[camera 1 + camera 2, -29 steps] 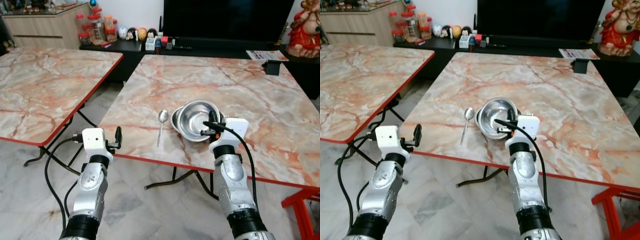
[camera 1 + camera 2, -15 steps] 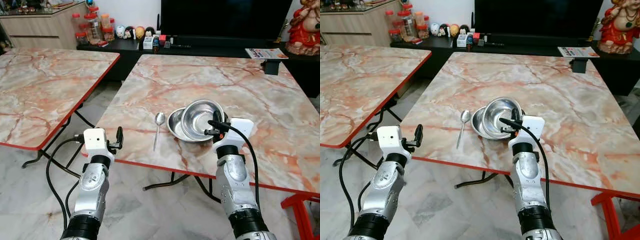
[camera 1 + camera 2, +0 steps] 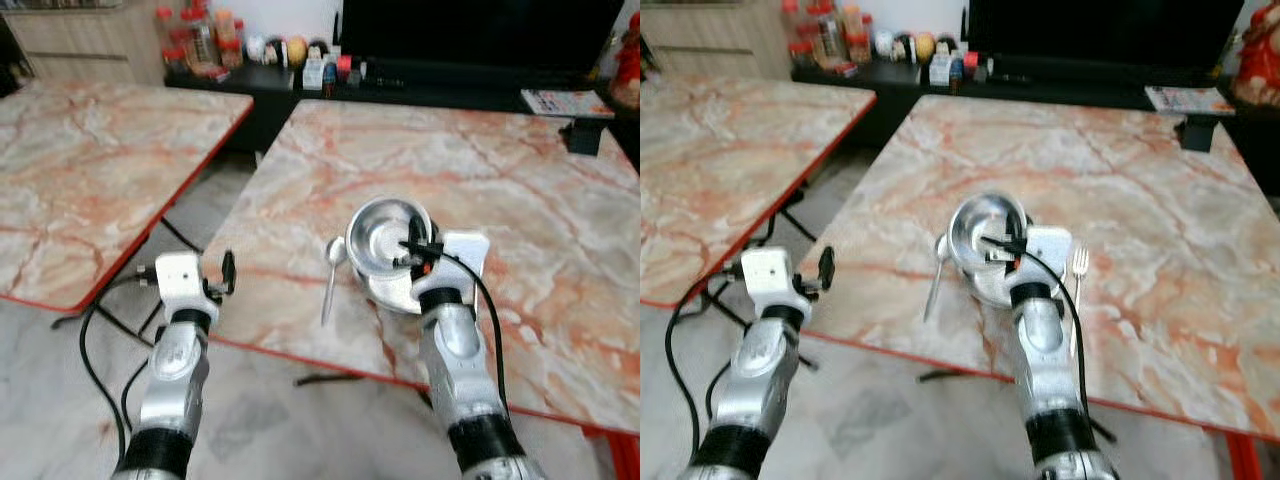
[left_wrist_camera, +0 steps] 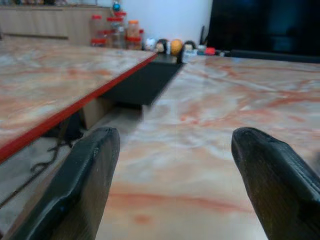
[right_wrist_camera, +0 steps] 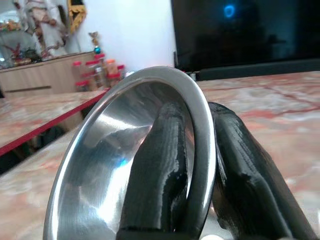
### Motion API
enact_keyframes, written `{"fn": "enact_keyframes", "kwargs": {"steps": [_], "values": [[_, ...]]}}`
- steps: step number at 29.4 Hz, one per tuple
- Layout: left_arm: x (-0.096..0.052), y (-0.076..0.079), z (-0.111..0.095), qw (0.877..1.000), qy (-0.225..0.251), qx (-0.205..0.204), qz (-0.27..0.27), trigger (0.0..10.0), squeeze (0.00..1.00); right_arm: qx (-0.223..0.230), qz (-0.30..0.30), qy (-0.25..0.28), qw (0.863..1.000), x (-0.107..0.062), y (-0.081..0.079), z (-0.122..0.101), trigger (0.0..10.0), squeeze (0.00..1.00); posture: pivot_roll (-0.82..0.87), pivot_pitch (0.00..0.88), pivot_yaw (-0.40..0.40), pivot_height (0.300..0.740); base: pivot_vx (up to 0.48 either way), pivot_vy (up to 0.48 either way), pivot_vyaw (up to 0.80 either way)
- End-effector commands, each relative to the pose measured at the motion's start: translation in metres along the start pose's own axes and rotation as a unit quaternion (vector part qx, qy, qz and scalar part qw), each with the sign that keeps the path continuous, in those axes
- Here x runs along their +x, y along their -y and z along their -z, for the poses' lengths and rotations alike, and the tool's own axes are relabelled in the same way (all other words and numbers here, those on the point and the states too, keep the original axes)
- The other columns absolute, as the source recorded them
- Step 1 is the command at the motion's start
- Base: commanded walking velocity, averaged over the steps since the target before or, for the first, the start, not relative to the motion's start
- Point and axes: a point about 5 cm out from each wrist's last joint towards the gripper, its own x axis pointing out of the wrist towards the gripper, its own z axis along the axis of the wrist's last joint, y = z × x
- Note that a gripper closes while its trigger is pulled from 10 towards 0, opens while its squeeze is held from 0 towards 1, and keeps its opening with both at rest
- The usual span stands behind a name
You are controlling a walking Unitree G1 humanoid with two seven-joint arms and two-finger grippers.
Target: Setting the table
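Right gripper (image 3: 412, 252) pinches the rim of a tilted shiny steel bowl (image 3: 385, 235), held above a second steel bowl (image 3: 398, 291) on the marble-patterned table (image 3: 520, 190). A steel spoon (image 3: 331, 275) lies just left. Left gripper (image 3: 228, 273), jaws wide, hovers at the table's near-left edge.

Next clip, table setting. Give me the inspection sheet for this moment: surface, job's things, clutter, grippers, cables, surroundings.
Surface: marble-pattern table with red edge.
Job's things: steel bowl lifted and tilted over a second bowl on the table; spoon to their left; fork to their right.
Clutter: nothing seen near the setting; small dark box at the far edge.
Grippers: right gripper shut on the steel bowl's rim, one finger inside, one outside; left gripper open, idle at the near table edge.
Cables: black cable along the right arm.
Surroundings: second table to the left; jars and dark screen behind.
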Motion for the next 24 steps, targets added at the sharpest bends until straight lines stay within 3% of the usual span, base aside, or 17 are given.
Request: {"fn": "enact_keyframes", "kwargs": {"steps": [1,24], "values": [[0.0010,-0.0020,-0.0018,1.000,0.001,0.010,0.001,10.0,0.00,0.008,0.004,0.014,1.000,0.0028,-0.0005,-0.0059,10.0,0.00,-0.03,0.000,0.012,0.740,0.266,0.000,0.00],[-0.0026,-0.0047,-0.0027,1.000,0.003,0.017,0.004,10.0,0.00,0.018,0.005,0.013,1.000,-0.0011,-0.0044,-0.0038,10.0,0.00,-0.02,0.000,0.019,0.740,0.268,0.000,0.00]]}}
